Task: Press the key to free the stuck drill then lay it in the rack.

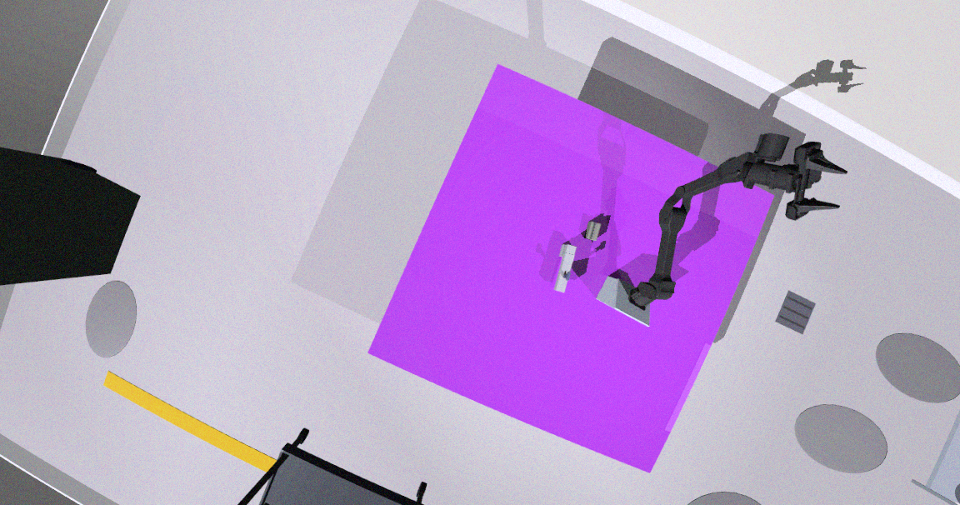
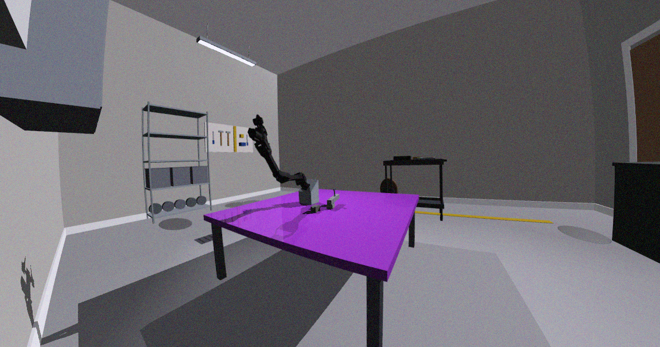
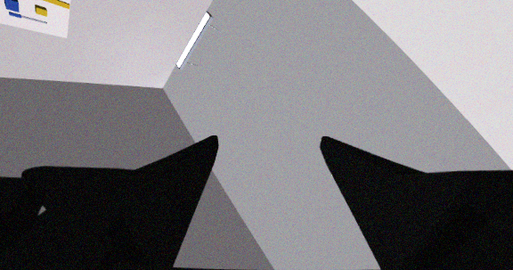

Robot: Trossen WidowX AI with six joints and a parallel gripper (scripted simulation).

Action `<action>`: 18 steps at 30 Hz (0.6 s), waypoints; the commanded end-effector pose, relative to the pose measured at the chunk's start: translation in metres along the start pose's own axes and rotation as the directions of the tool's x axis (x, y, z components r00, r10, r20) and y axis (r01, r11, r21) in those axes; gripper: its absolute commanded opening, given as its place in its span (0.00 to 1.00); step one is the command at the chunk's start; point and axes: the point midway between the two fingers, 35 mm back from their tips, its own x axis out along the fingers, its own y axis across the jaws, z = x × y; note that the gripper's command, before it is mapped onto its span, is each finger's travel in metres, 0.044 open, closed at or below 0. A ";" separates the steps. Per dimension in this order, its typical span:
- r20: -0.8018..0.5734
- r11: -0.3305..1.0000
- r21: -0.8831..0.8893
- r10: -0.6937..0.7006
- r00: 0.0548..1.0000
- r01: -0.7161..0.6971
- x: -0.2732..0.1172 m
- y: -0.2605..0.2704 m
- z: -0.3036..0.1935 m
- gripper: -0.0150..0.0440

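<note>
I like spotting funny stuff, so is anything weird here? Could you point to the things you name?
Yes! The arm's open gripper [image 1: 842,188] [image 3: 269,141] reaches out past the edge of the purple table [image 1: 510,367] [image 2: 322,234], away from the small things on it. Nothing looks spilled.

My arm [image 1: 671,233] [image 2: 272,162] is raised, bent at several joints, its far end well above its base. My gripper [image 1: 842,187] [image 3: 269,141] is at the raised end, turned upward. Fingers parted widely, nothing between them; both tips visible in wrist view, level with each other, tapering inward. Gripper opening unclear in exterior view.
</note>
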 end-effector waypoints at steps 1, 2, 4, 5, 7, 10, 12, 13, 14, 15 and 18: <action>0.000 1.000 0.000 0.000 1.000 0.000 0.000 0.000 0.000 0.89; 0.000 1.000 0.000 0.000 1.000 0.000 0.000 0.000 0.000 0.84; 0.000 1.000 0.000 0.000 1.000 0.000 0.000 0.000 0.000 0.75; 0.000 1.000 0.000 0.000 1.000 0.000 0.000 0.000 0.000 0.71; 0.000 1.000 0.000 0.000 1.000 0.000 0.000 0.000 0.000 0.62; -0.015 1.000 0.003 0.009 1.000 -0.009 0.004 0.004 -0.003 0.49; -0.059 0.999 0.011 0.034 0.998 -0.033 0.015 0.014 -0.013 0.40; -0.092 0.999 0.019 0.052 0.994 -0.051 0.022 0.022 -0.021 0.35; -0.134 0.997 0.029 0.074 0.988 -0.071 0.031 0.032 -0.031 0.31; -0.179 0.995 0.042 0.098 0.979 -0.091 0.040 0.042 -0.043 0.26; -0.310 0.986 0.087 0.160 0.937 -0.140 0.062 0.071 -0.081 0.25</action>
